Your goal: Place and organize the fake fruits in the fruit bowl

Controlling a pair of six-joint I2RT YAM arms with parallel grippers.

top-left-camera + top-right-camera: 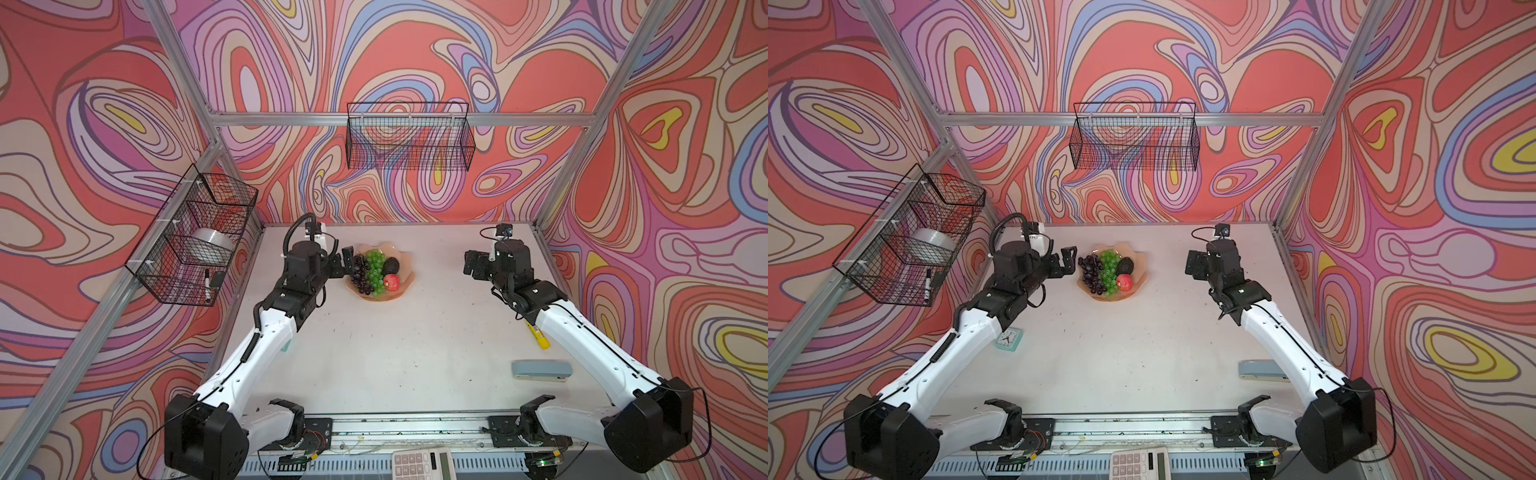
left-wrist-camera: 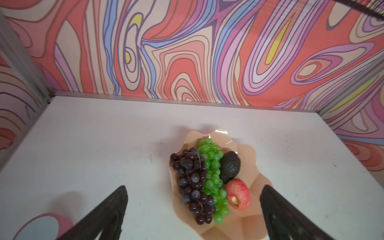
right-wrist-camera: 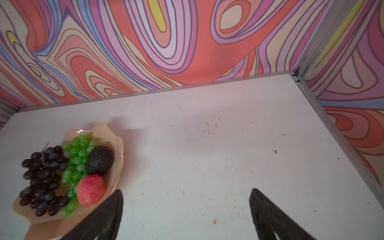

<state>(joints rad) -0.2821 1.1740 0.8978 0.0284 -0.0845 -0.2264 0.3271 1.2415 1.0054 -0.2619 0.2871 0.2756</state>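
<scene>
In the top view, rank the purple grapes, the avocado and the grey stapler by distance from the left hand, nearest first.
1. Purple grapes, left side of the fruit bowl, beside the left hand.
2. Avocado, bowl's right side.
3. Grey stapler, front right of the table.

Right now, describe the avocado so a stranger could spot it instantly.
On the white table, look for the peach bowl near the back wall. In a top view the avocado lies in its right half, beside the green grapes, behind the red apple. It's the only single dark, bumpy fruit.
</scene>
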